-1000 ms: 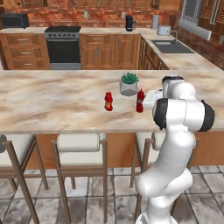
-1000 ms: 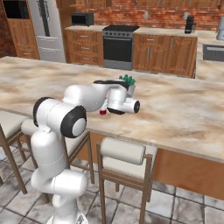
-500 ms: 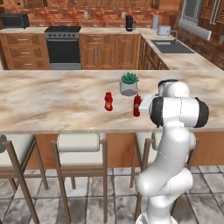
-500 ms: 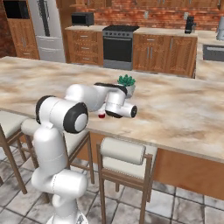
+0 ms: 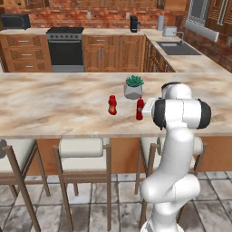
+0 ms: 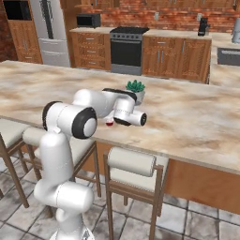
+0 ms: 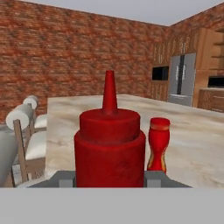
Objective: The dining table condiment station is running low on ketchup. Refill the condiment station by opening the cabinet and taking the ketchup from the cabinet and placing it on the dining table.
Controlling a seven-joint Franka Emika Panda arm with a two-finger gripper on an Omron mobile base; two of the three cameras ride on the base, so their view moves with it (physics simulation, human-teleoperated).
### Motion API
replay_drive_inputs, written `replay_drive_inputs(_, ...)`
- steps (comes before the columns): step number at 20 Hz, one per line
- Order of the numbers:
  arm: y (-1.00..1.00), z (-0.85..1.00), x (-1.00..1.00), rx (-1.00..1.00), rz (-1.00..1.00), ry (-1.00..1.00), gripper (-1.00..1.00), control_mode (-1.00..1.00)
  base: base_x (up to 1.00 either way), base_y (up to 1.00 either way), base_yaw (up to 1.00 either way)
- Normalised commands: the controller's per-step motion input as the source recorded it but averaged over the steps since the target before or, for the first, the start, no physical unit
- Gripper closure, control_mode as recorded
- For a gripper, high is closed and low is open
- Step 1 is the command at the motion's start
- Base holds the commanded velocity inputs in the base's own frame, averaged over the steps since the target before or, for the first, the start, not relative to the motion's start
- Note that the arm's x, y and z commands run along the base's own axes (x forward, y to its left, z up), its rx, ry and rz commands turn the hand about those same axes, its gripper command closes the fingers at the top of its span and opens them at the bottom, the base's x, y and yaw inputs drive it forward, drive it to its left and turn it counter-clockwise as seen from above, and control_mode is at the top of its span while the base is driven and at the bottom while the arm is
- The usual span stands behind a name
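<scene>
Hand view: gripper (image 7: 109, 180) clamps the upright ketchup (image 7: 109, 144) over the dining table (image 7: 192, 144), beside a stubbier red bottle (image 7: 159, 144).

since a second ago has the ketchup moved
Yes. The ketchup, held in the gripper, has slid left toward the stubby red bottle and sits lower, judged against the potted plant.

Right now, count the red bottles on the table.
2. The tall ketchup stands upright on the table, in the gripper; the shorter red bottle stands to its left. None seem hidden.
</scene>
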Motion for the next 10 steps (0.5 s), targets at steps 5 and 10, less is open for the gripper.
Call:
replay_drive_inputs(5, 0.0, -0.07, 0.36, 0.0, 0.05, -0.06, 1.0, -1.0, 0.0, 0.0, 0.0)
replay_drive_inputs(10, 0.0, -0.29, 0.24, 0.0, 0.05, 0.0, 1.0, -1.0, 0.0, 0.0, 0.0)
